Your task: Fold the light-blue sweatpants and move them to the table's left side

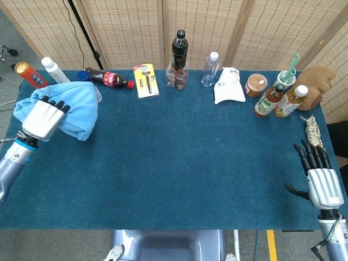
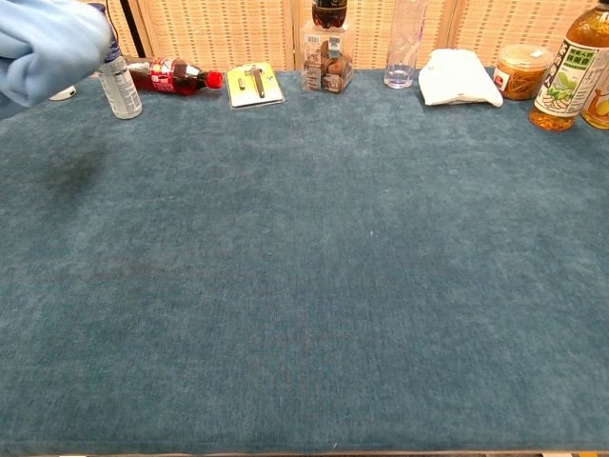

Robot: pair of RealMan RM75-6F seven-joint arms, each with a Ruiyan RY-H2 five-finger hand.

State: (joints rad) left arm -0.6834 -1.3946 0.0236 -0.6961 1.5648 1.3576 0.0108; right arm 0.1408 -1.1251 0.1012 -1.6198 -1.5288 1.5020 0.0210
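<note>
Sweatpants (image 1: 70,109), bundled and light-blue, sit at nine o'clock in my left robot hand (image 1: 42,118), fingers wrapped over them above the counter (image 1: 190,157). Folding looks done; next I'd lower and release there. At four o'clock, my right robot hand (image 1: 318,176) is spread, holding nothing.

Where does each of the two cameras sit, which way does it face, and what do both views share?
Head view: high above the table's near edge, looking steeply down at the whole blue cloth-covered table; it shows the left hand holding the folded light-blue sweatpants at the table's left side, and the right hand just inside the right edge.
Chest view: low at the near edge, facing across the tabletop to the back row; neither hand shows plainly.
Shared: the sweatpants, the lying red-labelled cola bottle, and the yellow razor card.
</note>
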